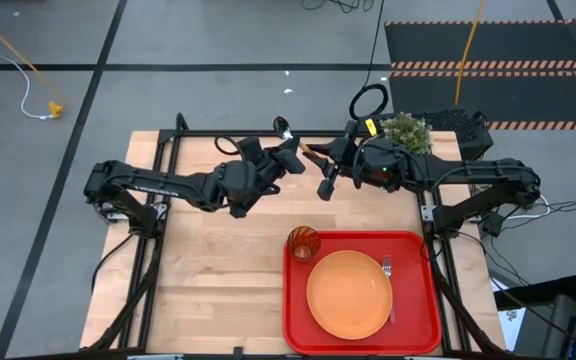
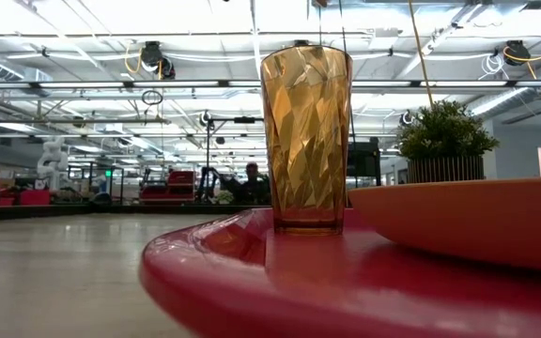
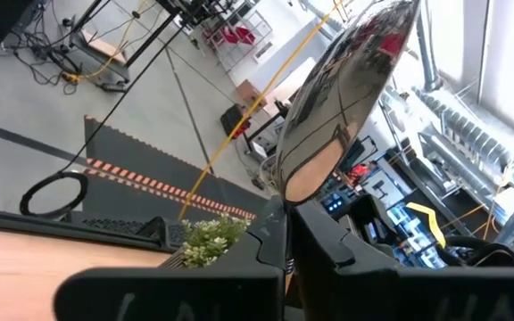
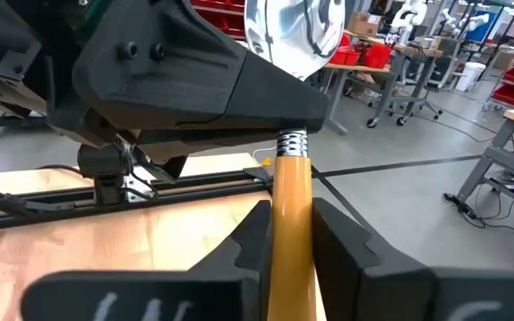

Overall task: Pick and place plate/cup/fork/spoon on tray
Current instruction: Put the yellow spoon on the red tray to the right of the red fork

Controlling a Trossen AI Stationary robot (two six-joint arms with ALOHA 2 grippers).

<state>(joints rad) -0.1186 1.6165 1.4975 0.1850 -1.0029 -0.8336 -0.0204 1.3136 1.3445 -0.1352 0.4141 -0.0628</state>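
The spoon (image 1: 312, 152), with a silver bowl and an orange handle, is held in the air over the table's far middle between both grippers. My left gripper (image 1: 294, 152) comes from the left and my right gripper (image 1: 326, 176) from the right; each is shut on the spoon. The orange plate (image 1: 349, 294) lies on the red tray (image 1: 428, 318). The amber cup (image 1: 303, 243) stands upright in the tray's far left corner. The fork (image 1: 387, 268) lies by the plate's right edge, on the red tray. My left gripper pinches the spoon's neck (image 3: 284, 207), just below the silver bowl (image 3: 337, 98), between its two fingers. The bowl sticks out past the fingertips. The spoon is clear of the table. My right gripper pinches the spoon's orange handle (image 4: 293, 209) between its two fingers (image 4: 250, 239), just below the ridged metal neck (image 4: 291, 141). The fingers lie along the handle. The bowl (image 4: 293, 31) points away, beyond my left gripper's finger (image 4: 194, 80).
A potted green plant (image 1: 406, 130) stands at the table's far right, close behind my right arm. Bare wood (image 1: 218, 270) lies left of the tray. In the low view the cup (image 2: 306, 141) and plate (image 2: 468, 221) fill the foreground on the tray (image 2: 346, 286).
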